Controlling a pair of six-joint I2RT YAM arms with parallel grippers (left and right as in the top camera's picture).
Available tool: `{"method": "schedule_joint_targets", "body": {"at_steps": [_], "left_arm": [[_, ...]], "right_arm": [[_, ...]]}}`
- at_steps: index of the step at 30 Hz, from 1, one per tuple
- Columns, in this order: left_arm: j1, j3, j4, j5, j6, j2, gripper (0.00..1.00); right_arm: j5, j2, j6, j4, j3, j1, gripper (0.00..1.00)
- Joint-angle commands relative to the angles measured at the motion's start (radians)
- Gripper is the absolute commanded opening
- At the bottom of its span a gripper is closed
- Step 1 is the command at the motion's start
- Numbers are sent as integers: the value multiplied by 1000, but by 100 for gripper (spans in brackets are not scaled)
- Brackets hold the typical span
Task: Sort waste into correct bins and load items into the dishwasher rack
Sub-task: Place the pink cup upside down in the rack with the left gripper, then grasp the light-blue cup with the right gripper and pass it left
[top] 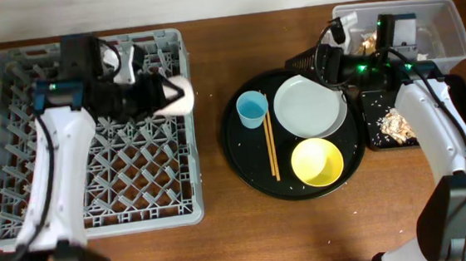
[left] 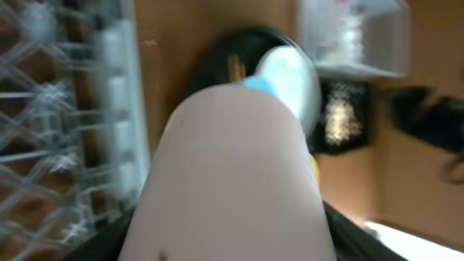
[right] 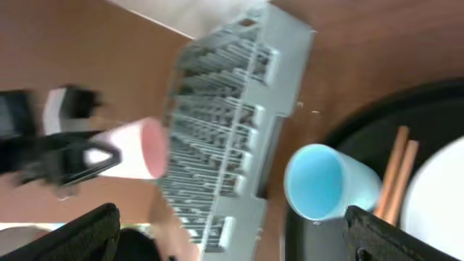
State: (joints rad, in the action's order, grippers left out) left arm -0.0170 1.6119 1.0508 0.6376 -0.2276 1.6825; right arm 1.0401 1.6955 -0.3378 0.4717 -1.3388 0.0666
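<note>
While the waste looks largely sorted, with white napkins (top: 356, 18) in the clear tub (top: 457, 29) and brown scraps (top: 396, 124) in the shallow black tray (top: 374, 140), loading seems barely begun. The left gripper (top: 161, 94) is clamped on the pinkish-white cup (top: 182, 95), holding it sideways over the dishwasher rack (top: 96, 191) at its right edge (no dish visibly sits inside). 4 items wait on the round black tray (top: 247, 150) — light-blue cup (top: 252, 108), plate (top: 309, 106), yellow bowl (top: 317, 160), chopsticks (top: 271, 148). The right gripper (top: 326, 59) hovers at that tray's far rim, fingers wide apart, empty.
</note>
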Motion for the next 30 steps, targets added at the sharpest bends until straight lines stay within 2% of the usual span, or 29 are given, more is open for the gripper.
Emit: {"method": "schedule_joint_targets", "body": {"at_steps": [1,3,4,6,14,16,17,18,22,23,25,27,30], "left_arm": [[-112,14,241,-480,41,-180,43],[-201,5,401,-652,-40,-185,43],[-237,-22,432,-711,-76,-176,43],[-266,-108,413,-713,-105,-163,43],[-267,-498,-16,-687,-120,-159,44],[-267,-540,-67,-687,-120,-159,76],[-267,-540,-75,-687,-120,-159,86],[-266,-533,-100,-686,-120,-159,96],[-266,-306,-54,-674,-120,-159,99],[-266,-257,-54,-638,-120,-159,99],[-264,-189,-77,-570,-120,-159,99],[-257,-182,-190,-424,-125,-156,99],[-257,-182,-228,-417,-131,-156,99]], "right_arm": [[-196,2,63,89,1,-3,98],[-249,2,80,147,1,-3,98],[-259,2,80,162,1,-3,98],[-267,2,80,189,1,-3,98],[-317,2,98,241,1,-3,98],[-319,2,99,255,0,-3,98],[-319,-2,105,256,0,-3,100],[-320,-19,133,262,0,-3,95],[-382,-119,150,307,-1,-13,94],[-388,-118,150,315,0,-43,94],[-540,-116,93,309,0,-162,93],[-822,-77,-72,254,0,-325,90],[-986,39,-221,136,0,-433,59]]}}
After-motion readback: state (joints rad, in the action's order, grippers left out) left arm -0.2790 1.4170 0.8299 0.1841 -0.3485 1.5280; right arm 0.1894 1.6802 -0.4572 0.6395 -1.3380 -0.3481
